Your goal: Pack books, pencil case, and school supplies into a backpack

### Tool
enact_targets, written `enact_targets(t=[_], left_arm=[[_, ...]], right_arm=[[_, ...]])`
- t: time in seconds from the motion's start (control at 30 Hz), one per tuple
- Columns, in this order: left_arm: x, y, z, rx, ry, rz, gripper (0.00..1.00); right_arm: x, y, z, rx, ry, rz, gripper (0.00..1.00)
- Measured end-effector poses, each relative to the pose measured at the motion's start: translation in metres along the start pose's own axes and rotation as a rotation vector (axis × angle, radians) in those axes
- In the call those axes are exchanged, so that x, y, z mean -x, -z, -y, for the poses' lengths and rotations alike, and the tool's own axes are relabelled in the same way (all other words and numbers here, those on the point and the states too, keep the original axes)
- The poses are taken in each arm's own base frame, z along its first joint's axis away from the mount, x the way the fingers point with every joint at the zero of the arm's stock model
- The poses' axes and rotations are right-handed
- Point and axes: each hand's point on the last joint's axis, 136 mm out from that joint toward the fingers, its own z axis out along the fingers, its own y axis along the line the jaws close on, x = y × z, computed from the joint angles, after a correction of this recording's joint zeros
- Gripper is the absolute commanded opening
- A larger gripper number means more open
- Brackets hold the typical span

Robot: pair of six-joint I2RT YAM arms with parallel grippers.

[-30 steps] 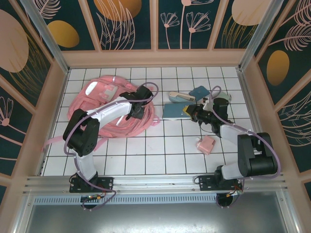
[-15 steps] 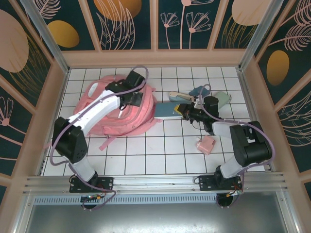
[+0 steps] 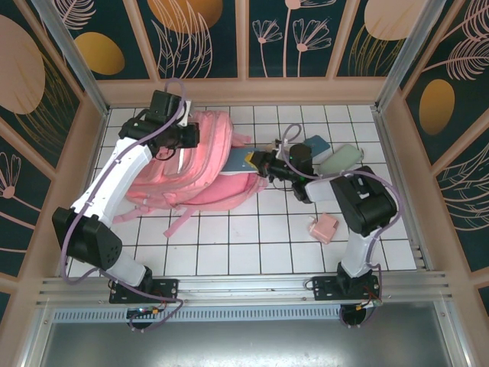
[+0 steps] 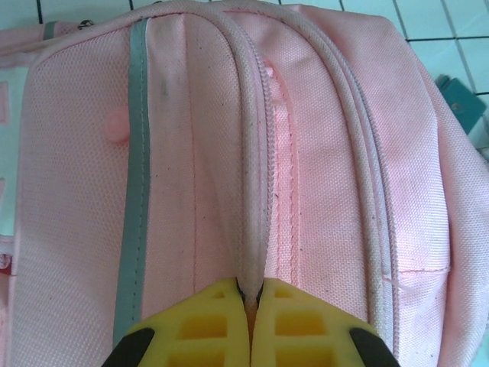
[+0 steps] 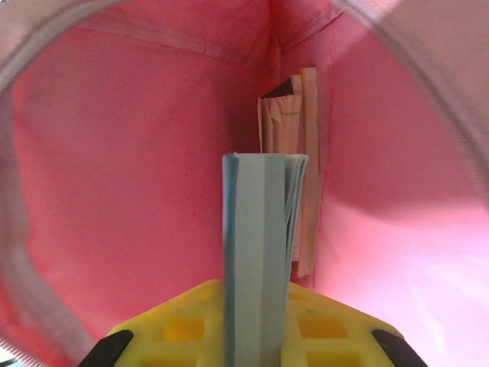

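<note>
- Over the last second the left gripper [image 3: 170,144] has swung from the middle of the table toward the far left corner, dragging the backpack [image 3: 200,164] with it. The bag, which lay flat with its straps trailing, now lies spread out with its mouth turned to the right.
- In the left wrist view the left gripper [image 4: 250,302] is clenched on a ridge of the backpack [image 4: 191,153] along the zip seam, and we judge it is holding the opening taut.
- The right gripper [image 3: 258,162] has travelled left across the tiles in the same second and now sits at the bag's mouth, clamped on a flat teal pad [image 3: 237,163].
- In the right wrist view the teal pad [image 5: 256,252] stands on edge between the yellow fingers, with pink lining [image 5: 137,153] all around it, so it is already inside. Some pale flat items [image 5: 294,138] lean against the lining beyond it.
- We judge this item nearly packed; only a push further in and the release remain.
- Still outside, on the right of the table, are a mint pouch [image 3: 341,159], another teal piece [image 3: 313,145] and a small pink block [image 3: 324,227].
- The table [image 3: 229,245] is white tile with a dark grid. Dark teal walls [image 3: 202,38] with gold and pink plant motifs enclose it, and a metal rail [image 3: 244,287] runs along the near edge.
</note>
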Motion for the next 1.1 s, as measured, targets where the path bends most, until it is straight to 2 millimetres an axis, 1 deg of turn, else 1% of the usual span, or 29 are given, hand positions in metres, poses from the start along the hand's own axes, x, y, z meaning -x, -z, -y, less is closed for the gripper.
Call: enact_targets(t=[0.1, 0.27, 0.37, 0.43, 0.63, 0.7, 0.73, 0.8, 0.87, 0.9, 1.0, 1.03, 1.1], left_arm=[[0.002, 0.003, -0.002, -0.038, 0.03, -0.003, 0.0], [0.005, 0.005, -0.003, -0.08, 0.066, -0.003, 0.0], [0.006, 0.006, -0.002, -0.095, 0.08, -0.003, 0.0], [0.008, 0.007, -0.001, -0.107, 0.085, 0.004, 0.0], [0.01, 0.007, 0.0, -0.118, 0.098, 0.007, 0.0], [0.011, 0.007, -0.001, -0.118, 0.102, 0.012, 0.0], [0.012, 0.007, -0.002, -0.118, 0.103, 0.015, 0.0], [0.013, 0.006, -0.003, -0.12, 0.104, 0.019, 0.0], [0.013, 0.006, -0.003, -0.124, 0.105, 0.02, 0.0], [0.013, 0.006, -0.002, -0.127, 0.105, 0.021, 0.0], [0.014, 0.007, -0.004, -0.133, 0.111, 0.022, 0.0], [0.015, 0.007, -0.005, -0.136, 0.114, 0.023, 0.0], [0.016, 0.009, -0.007, -0.146, 0.123, 0.023, 0.0]], right_arm=[[-0.003, -0.028, -0.006, 0.025, 0.011, -0.012, 0.0], [-0.004, -0.085, -0.022, 0.086, 0.034, -0.041, 0.0], [-0.008, -0.119, -0.028, 0.104, 0.034, -0.067, 0.0], [-0.009, -0.142, -0.026, 0.102, 0.03, -0.081, 0.0], [-0.017, -0.196, -0.005, 0.045, 0.001, -0.126, 0.0], [-0.022, -0.207, 0.0, 0.024, -0.003, -0.149, 0.01], [-0.024, -0.211, 0.001, 0.013, -0.003, -0.16, 0.05], [-0.029, -0.217, 0.001, -0.008, 0.004, -0.181, 0.11], [-0.033, -0.22, -0.001, -0.036, 0.015, -0.2, 0.3], [-0.033, -0.222, -0.004, -0.044, 0.024, -0.21, 0.37], [-0.035, -0.224, -0.014, -0.05, 0.065, -0.238, 0.45], [-0.036, -0.223, -0.015, -0.054, 0.078, -0.244, 0.48], [-0.037, -0.217, -0.009, -0.076, 0.087, -0.254, 0.53]])
